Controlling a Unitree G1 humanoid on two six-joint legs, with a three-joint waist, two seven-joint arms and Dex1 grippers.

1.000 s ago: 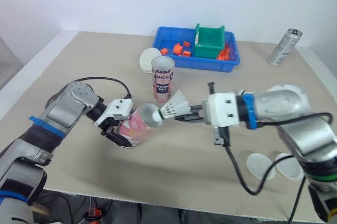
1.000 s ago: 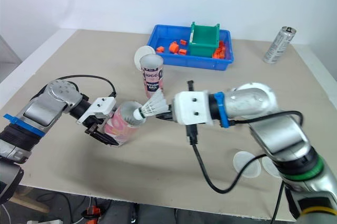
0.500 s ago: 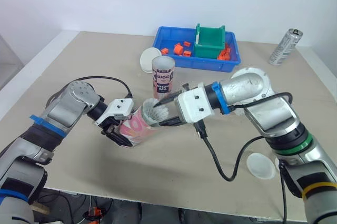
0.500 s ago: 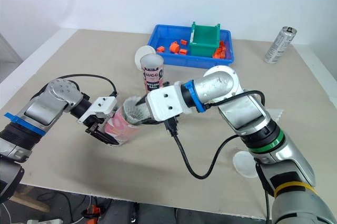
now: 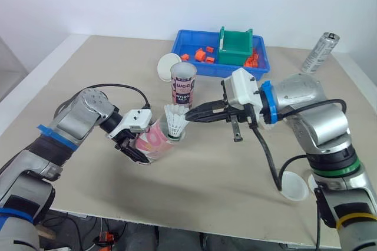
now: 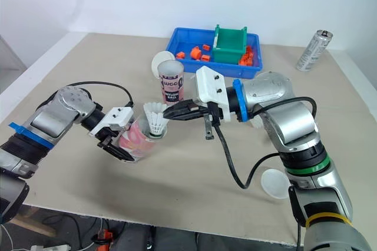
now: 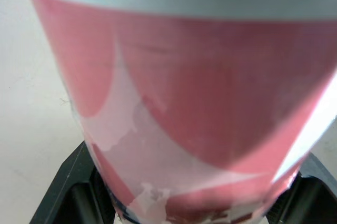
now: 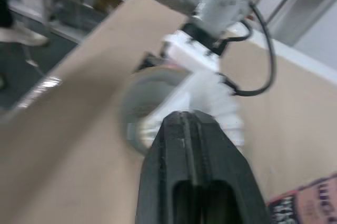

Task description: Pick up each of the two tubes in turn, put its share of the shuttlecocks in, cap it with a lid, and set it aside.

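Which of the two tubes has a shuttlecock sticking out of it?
The pink tube held tilted in the left gripper, a white shuttlecock poking from its mouth. The other tube stands upright on the table, ungripped.

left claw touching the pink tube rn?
Touching. The left wrist view shows the tube wedged between the left claw's two fingers, no gap on either side.

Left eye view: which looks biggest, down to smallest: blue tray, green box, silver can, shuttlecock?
1. blue tray
2. green box
3. silver can and shuttlecock, too alike to rank, the shuttlecock being nearer the camera.
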